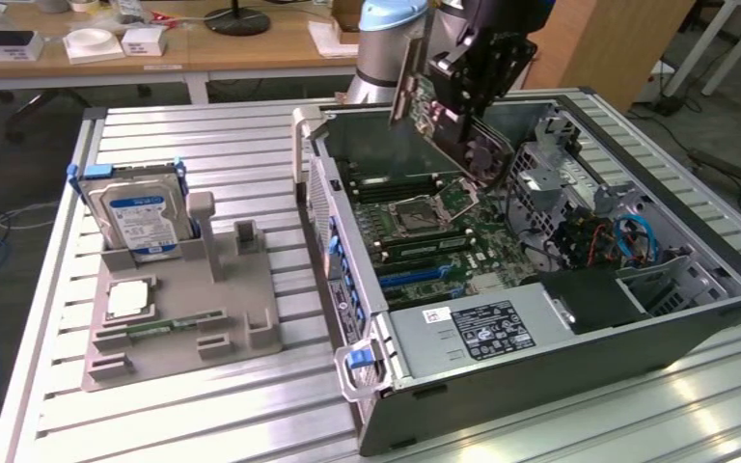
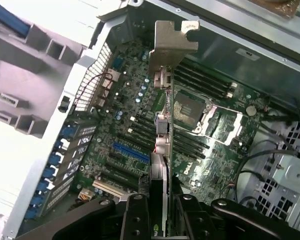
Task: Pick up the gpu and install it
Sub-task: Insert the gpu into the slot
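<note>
Black gripper [image 2: 162, 212] jaws are clamped on the gpu [image 2: 172, 42], a thin flat dark circuit-board card with a silver metal end bracket, hanging tilted above the open grey metal computer case [image 1: 512, 386]. It looks light, stiff and fragile, best taken by its board edge. Under it, inside the case, lies the green motherboard [image 1: 423, 246]. That case sits on a ribbed aluminium table [image 1: 190, 415]; beyond the case stand wooden desks [image 1: 255, 53].

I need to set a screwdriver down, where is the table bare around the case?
Bare table lies in front of the grey fixture and behind the hard drive. Inside the case is crowded, with the gpu overhead.
</note>
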### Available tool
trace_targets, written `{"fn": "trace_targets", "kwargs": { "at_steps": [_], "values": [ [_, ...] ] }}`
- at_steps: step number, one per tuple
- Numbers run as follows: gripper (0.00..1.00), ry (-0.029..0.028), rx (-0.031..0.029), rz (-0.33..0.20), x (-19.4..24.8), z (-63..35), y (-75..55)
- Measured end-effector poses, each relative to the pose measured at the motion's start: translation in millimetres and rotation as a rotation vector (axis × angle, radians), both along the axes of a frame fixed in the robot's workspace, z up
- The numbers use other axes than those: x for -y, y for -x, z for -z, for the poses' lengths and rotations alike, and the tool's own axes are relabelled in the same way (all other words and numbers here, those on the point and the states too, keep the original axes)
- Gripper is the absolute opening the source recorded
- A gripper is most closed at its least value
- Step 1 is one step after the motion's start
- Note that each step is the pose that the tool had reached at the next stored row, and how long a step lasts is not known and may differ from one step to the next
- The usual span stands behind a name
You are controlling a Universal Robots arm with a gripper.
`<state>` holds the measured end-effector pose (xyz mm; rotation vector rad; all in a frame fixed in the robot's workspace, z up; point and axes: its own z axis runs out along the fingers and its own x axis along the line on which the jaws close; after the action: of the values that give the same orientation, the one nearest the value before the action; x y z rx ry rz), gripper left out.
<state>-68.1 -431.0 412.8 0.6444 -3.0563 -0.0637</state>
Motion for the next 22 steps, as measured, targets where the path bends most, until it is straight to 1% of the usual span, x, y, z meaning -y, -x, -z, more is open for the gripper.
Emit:
{"fn": "trace_targets", "kwargs": {
  "at_steps": [13, 22],
  "values": [
    [0.26, -0.0001, 0.0, -0.191, 0.2, 3.2, 0.4],
    [0.26, 0.0001, 0.0001, -0.338, 0.2, 4.5, 0.3]
  ]
}}
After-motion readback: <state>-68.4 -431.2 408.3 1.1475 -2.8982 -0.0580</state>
